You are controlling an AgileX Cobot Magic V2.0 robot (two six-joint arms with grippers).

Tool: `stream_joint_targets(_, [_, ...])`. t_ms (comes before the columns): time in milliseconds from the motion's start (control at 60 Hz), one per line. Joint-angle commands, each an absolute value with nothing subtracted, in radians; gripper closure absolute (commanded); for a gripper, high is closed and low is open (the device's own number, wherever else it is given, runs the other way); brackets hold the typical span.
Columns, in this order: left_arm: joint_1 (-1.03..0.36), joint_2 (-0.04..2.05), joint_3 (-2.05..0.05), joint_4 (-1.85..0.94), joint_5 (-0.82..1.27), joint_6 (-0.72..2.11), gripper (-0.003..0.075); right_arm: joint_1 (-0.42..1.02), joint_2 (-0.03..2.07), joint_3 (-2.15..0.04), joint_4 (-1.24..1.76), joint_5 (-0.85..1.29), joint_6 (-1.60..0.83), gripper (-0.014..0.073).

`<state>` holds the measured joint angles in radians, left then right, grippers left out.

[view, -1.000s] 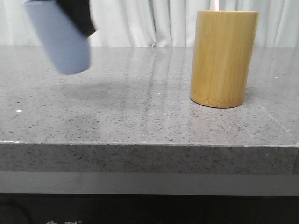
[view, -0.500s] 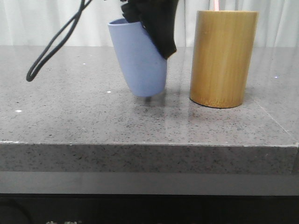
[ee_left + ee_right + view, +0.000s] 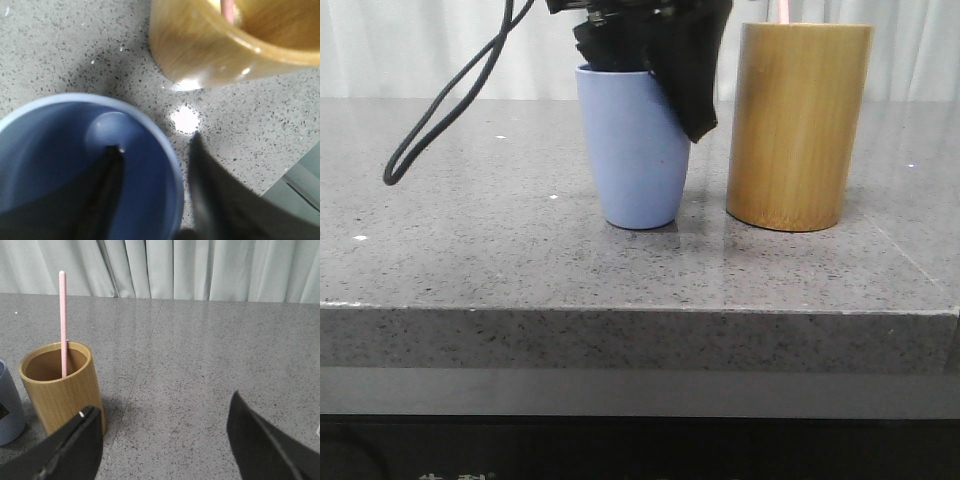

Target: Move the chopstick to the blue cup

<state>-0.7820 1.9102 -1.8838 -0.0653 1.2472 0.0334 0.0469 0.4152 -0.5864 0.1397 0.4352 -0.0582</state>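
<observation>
We see the blue cup upright on the grey speckled table, just left of the bamboo holder, a narrow gap between them. The left gripper grips the cup's rim from above: in the left wrist view one finger lies inside the cup against its wall, the other outside, the rim pinched between them. A black cable loops down to the left of it.

The chopstick stands in the bamboo holder, leaning on its inner wall, pink upper end rising well above the rim. It is well apart from both sets of fingers.

The right gripper has its fingers spread wide, nothing between them, over bare table to the holder's side; we note the chopstick lies beyond its fingertips, untouched.
</observation>
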Motion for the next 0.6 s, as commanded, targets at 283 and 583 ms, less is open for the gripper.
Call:
stream_joint_targets(283, [-0.791,1.678,-1.919,-0.072,1.268,0.029,0.0283,0.045,0.43,-0.623,0.143,0.355,-0.062,0.0056])
stream_joint_targets(583, [-0.723,1.501,-1.863,0.099,1.268,0.022,0.0442,0.045,0.43,-0.623,0.143,0.355,-0.062,0.0056])
